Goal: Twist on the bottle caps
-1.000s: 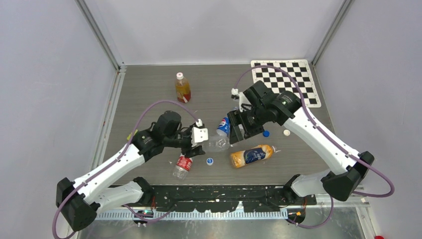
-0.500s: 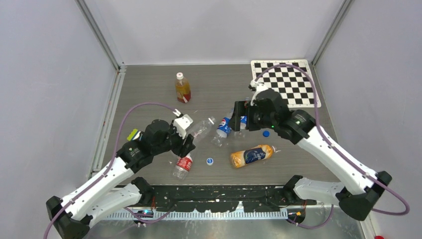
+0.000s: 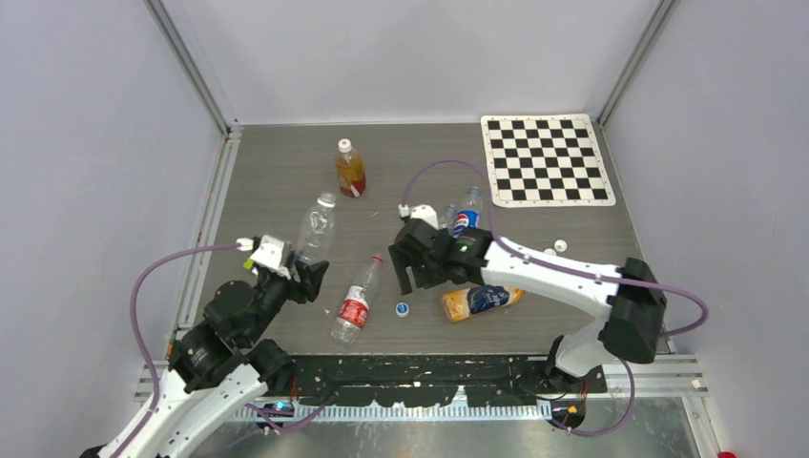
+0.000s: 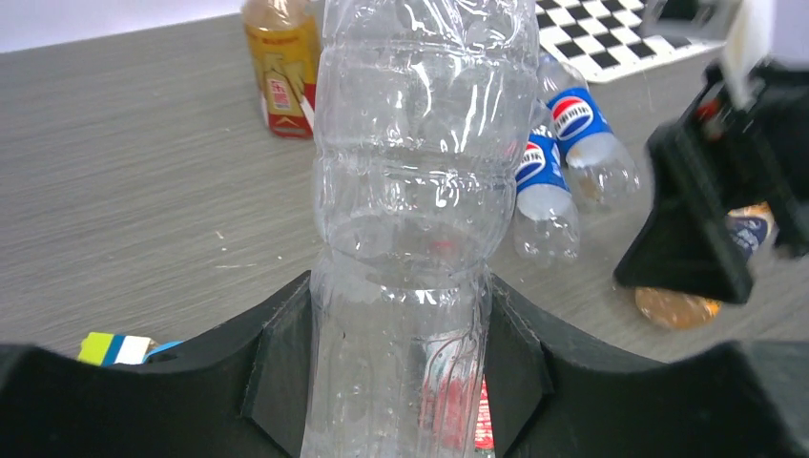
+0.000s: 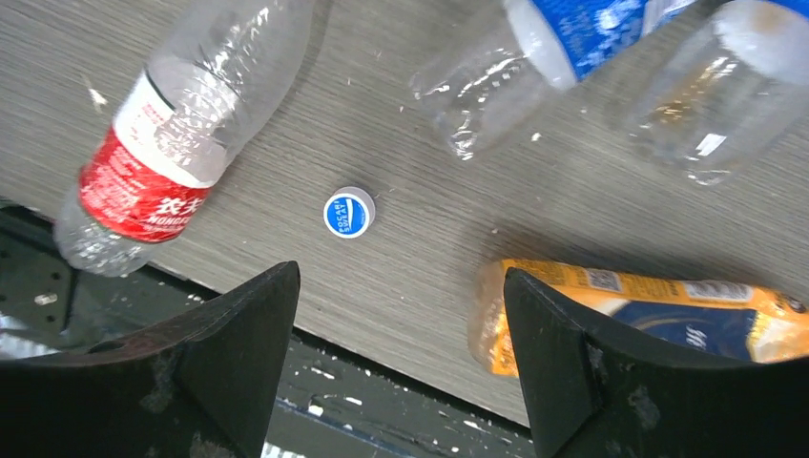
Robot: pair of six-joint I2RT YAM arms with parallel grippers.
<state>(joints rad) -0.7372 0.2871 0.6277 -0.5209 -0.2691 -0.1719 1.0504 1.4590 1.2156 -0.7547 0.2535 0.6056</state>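
Grey walls close the cell on three sides, with metal posts in the far corners. Between them lies the table, of grey wood grain. Its near edge meets a black base plate. A checkerboard sheet covers the far right corner. The far left part of the table is bare wood, and most things lie in the middle.

An amber bottle stands upright at the far middle. Two blue-label bottles, an orange bottle and a red-label bottle lie on their sides.

The left gripper is clenched around the lower body of a clear bottle and holds it above the left side of the table. The right gripper hangs over the near middle with its jaws wide apart and nothing between them.

A blue cap lies on the wood between the red-label bottle and the orange bottle, near the right gripper but apart from it. A white cap lies well to the right.
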